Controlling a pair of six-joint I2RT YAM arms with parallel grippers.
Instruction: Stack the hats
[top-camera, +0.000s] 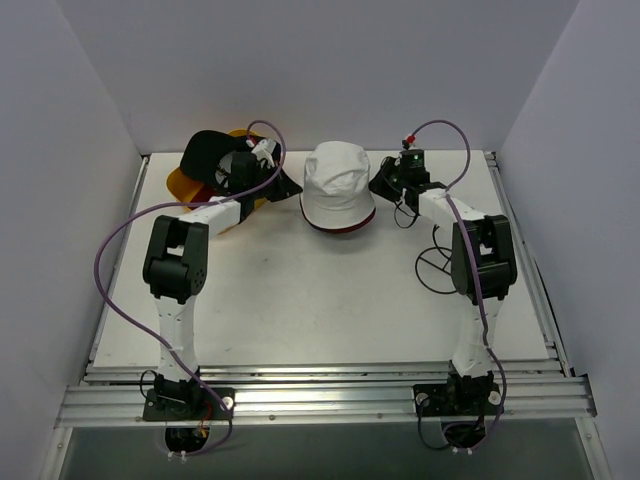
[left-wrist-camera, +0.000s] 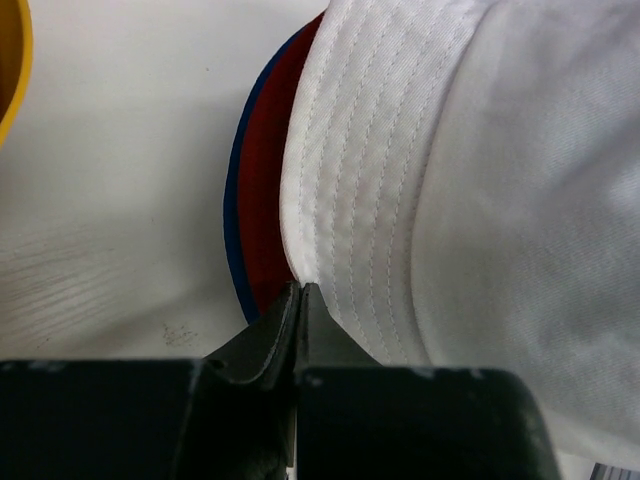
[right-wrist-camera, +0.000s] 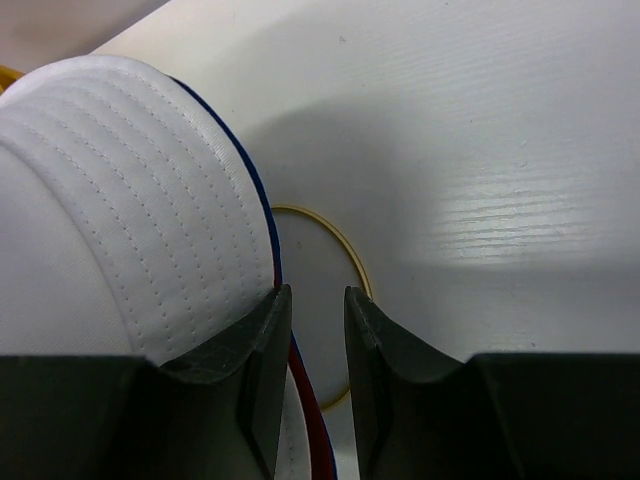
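Note:
A white bucket hat (top-camera: 338, 185) sits at the back middle of the table on top of a maroon hat (left-wrist-camera: 265, 200) and a blue hat (left-wrist-camera: 232, 230); only their brim edges show. My left gripper (left-wrist-camera: 300, 288) is shut, tips touching the white brim's left edge (left-wrist-camera: 330, 200), and no fabric shows between them. From above, the left gripper (top-camera: 286, 184) lies at the hat's left. My right gripper (right-wrist-camera: 312, 292) is open at the right side, its left finger (right-wrist-camera: 255, 330) against the white brim (right-wrist-camera: 110, 200). The maroon edge (right-wrist-camera: 305, 390) runs between the fingers. A black cap (top-camera: 205, 148) rests in the yellow basket.
The yellow basket (top-camera: 178, 183) stands at the back left, behind the left arm. A thin yellow wire ring (right-wrist-camera: 345, 260) lies on the table just beyond the right fingers. Dark wire frames (top-camera: 432, 265) lie beside the right arm. White walls close in the table.

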